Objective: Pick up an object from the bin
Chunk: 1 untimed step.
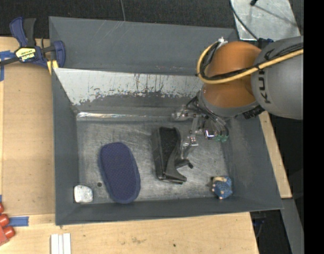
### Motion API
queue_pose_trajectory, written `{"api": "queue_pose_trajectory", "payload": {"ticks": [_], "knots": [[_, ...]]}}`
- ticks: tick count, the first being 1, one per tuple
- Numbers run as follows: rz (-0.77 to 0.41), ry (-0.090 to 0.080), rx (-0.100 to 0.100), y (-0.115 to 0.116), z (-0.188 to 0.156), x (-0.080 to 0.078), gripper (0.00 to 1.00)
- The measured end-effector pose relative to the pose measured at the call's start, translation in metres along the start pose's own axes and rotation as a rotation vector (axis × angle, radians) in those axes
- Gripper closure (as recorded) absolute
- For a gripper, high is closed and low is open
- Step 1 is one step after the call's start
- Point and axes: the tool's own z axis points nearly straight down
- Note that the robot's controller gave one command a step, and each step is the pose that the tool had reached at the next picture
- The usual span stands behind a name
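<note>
Where the gripper (189,144) hangs low, black wedge-shaped object (167,155) just left of it, its opening not discernible.

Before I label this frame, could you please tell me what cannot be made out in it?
Camera view:
1. The bin, far right corner: hidden by the arm's orange cover.
2. Whether the gripper touches the black flat object: they overlap from above.
3. The small blue-and-tan thing, near right corner: too small to identify.
4. The whitish lump, near left corner: too small to identify.
</note>
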Motion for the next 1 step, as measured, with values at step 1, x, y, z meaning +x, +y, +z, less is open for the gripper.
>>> {"api": "queue_pose_trajectory", "payload": {"ticks": [1], "knots": [[-0.249, 0.005, 0.0, 0.0002, 0.0134, -0.0307, 0.0]]}}
